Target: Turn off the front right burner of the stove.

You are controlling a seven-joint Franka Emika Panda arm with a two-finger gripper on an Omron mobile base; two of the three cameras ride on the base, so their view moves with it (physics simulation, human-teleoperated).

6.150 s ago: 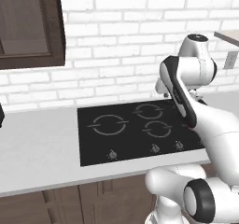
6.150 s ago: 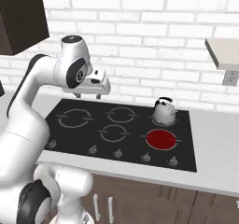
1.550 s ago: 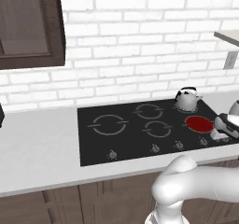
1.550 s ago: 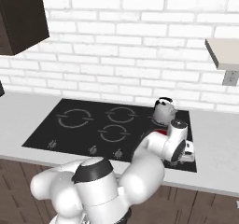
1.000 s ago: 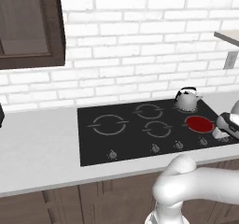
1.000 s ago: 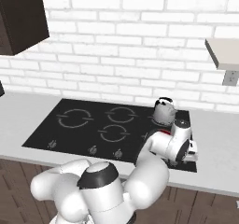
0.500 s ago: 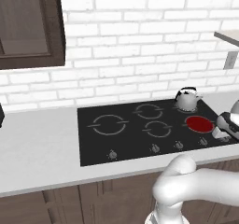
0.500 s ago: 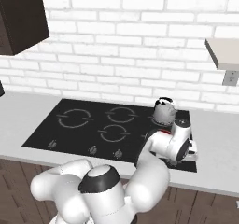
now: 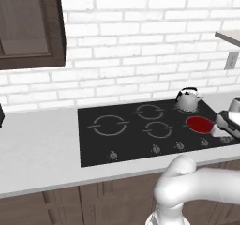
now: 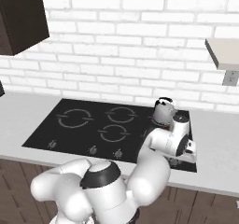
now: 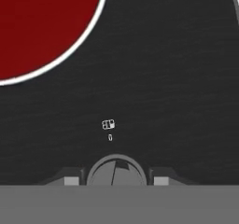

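Note:
The stove [image 9: 131, 139] is a glossy black cooktop set in the pale counter. Its front right burner [image 9: 198, 123] glows as a solid red disc, which also shows large at the upper left of the hand view [image 11: 42, 22]. My gripper [image 11: 116, 180] hangs low over the stove's front right corner, shut on a small round knob [image 11: 116, 171], with one fingertip [image 11: 71, 180] on each side. My white hand [image 9: 228, 124] sits at the right edge of the left base view. In the right base view that hand [image 10: 173, 141] covers the burner.
A small silver kettle [image 9: 187, 100] stands on the back right zone, just behind the red disc [image 10: 163, 110]. Other knobs [image 9: 155, 149] line the stove's front edge. Three grey ring zones [image 9: 110, 124] are unlit. Pale counter [image 9: 37, 144] stretches left; a brick wall is behind.
The jaws have closed onto the knob within the last second. The hand has barely shifted, and the burner is red as before.

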